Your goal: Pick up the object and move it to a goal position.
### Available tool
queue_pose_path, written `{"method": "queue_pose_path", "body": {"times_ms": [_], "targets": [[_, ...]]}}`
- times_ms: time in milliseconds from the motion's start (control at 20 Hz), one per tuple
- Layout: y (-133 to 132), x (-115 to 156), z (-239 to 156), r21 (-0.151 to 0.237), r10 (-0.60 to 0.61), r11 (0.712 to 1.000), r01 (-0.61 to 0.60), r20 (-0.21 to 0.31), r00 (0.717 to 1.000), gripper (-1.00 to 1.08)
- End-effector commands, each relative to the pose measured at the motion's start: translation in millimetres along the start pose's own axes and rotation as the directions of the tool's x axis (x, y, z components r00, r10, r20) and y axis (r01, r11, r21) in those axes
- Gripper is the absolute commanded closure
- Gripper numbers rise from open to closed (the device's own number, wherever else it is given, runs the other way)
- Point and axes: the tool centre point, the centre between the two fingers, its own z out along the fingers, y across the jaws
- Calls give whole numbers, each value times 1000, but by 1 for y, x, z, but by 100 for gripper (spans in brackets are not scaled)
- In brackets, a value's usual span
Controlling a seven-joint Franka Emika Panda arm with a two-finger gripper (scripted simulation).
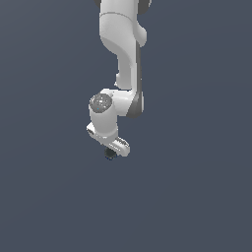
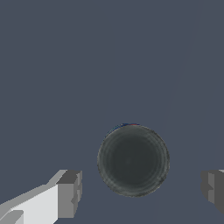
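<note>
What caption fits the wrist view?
Open gripper hovering over the dark-topped can, fingers on either side.

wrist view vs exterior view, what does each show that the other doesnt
Only the wrist view shows the can's round dark top, with a sliver of blue label at its rim, and the two fingers standing apart on either side of it, not touching. Only the exterior view shows the white arm reaching down over the floor, with the can a small dark speck under the hand. Both show the can and the plain grey floor.
</note>
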Motion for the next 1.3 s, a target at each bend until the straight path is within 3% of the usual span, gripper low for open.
{"method": "queue_pose_path", "body": {"times_ms": [0, 750, 800, 1250], "targets": [[0, 0, 3, 0, 0, 1000, 0, 0, 1000, -92], [0, 0, 50, 0, 6, 1000, -6, 0, 1000, -92], [0, 0, 50, 0, 6, 1000, -6, 0, 1000, 108], [0, 0, 50, 0, 6, 1000, -6, 0, 1000, 108]]}}
